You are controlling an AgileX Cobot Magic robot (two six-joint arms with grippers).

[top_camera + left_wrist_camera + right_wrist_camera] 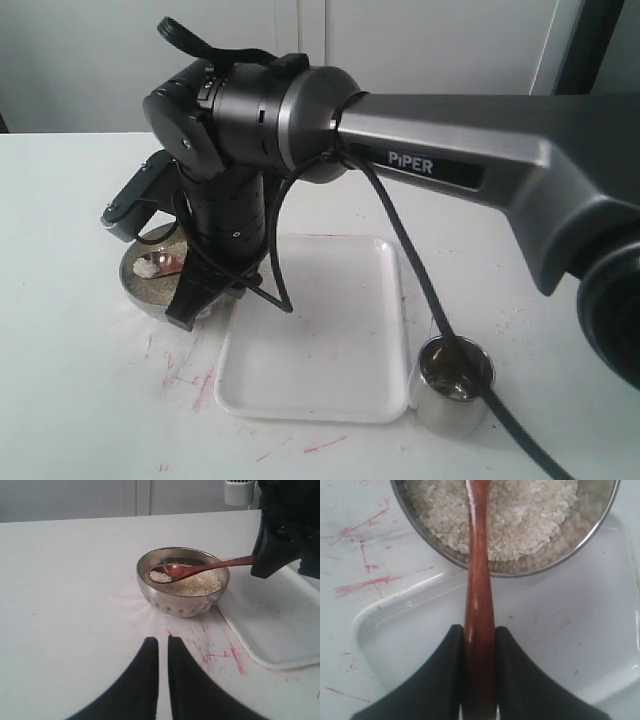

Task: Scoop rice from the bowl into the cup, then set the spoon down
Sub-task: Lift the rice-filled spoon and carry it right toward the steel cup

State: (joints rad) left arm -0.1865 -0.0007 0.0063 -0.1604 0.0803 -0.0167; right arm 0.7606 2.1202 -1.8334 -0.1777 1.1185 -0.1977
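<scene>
The steel bowl (182,605) holds a heap of rice (202,584) and stands left of the tray. My right gripper (480,630) is shut on the handle of the wooden spoon (479,575). It reaches across to the bowl (138,288). The spoon (210,568) lies level over the bowl, and its head (162,575) carries a small pile of rice. The steel cup (455,385) stands at the tray's front right corner, and what is inside it is unclear. My left gripper (163,641) is slightly open and empty, low over the table in front of the bowl.
A white shallow tray (320,340) lies between bowl and cup. Red marks (220,655) stain the table near the bowl. The right arm's black cable (420,270) hangs across the tray and passes over the cup. The right arm's body (240,130) hides much of the bowl.
</scene>
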